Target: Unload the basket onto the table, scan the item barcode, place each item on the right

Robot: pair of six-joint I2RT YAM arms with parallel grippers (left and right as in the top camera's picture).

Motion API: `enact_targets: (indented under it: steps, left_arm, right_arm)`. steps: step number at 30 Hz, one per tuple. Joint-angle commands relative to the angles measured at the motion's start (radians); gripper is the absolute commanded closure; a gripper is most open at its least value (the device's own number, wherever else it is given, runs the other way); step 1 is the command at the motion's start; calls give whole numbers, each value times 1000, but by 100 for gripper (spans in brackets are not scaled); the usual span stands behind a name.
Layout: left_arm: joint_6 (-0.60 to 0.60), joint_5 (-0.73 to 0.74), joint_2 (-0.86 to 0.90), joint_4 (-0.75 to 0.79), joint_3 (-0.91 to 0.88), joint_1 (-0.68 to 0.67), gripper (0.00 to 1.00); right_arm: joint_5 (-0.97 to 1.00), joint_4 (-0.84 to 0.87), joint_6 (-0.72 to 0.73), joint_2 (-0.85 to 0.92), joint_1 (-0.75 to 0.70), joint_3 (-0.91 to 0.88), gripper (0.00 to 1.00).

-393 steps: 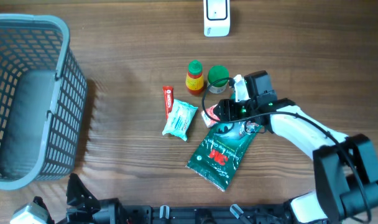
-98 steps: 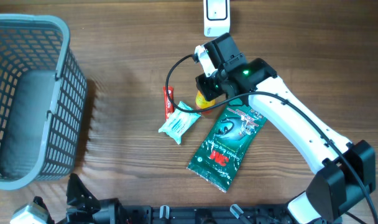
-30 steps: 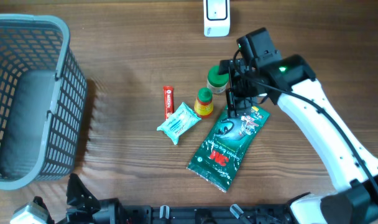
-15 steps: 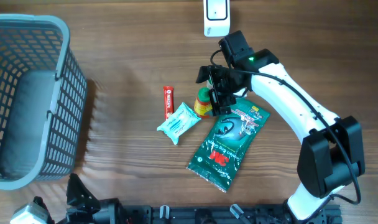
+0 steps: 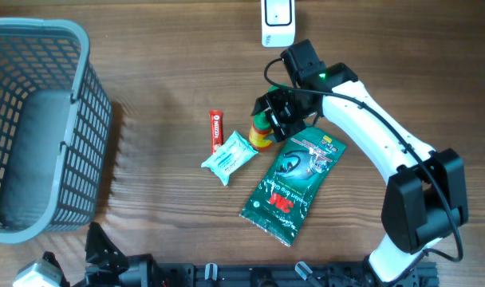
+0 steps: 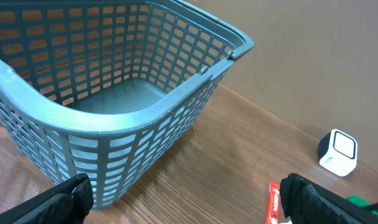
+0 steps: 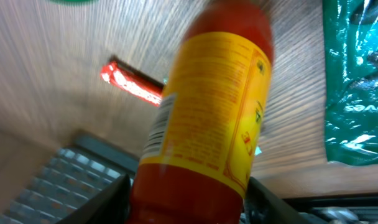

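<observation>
The sauce bottle (image 5: 262, 133) sits on the desk (image 5: 163, 72) between the wipes pack (image 5: 229, 156) and the green packet (image 5: 290, 179). My right gripper (image 5: 273, 119) straddles it, jaws half apart; I can't tell if they grip. An off-centre squeeze could topple it. The left gripper (image 6: 189, 200) has its jaws wide and empty.

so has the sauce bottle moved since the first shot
Yes. The sauce bottle has shifted down the overhead picture, farther from the white scanner and nearer the green packet.
</observation>
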Motion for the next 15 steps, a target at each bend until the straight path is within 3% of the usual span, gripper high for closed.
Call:
enact_targets:
  steps: [1,11,15]
  left_arm:
    - [-5,8,-3,3,2,-3,0]
    - [-5,8,-3,3,2,-3,0]
    - [-5,8,-3,3,2,-3,0]
  right_arm:
    - [32,-37,-236,25,2,-9,46]
    - [9,-131,-576,25,2,4,49]
    - [108,-226,-747,25,2,46,48]
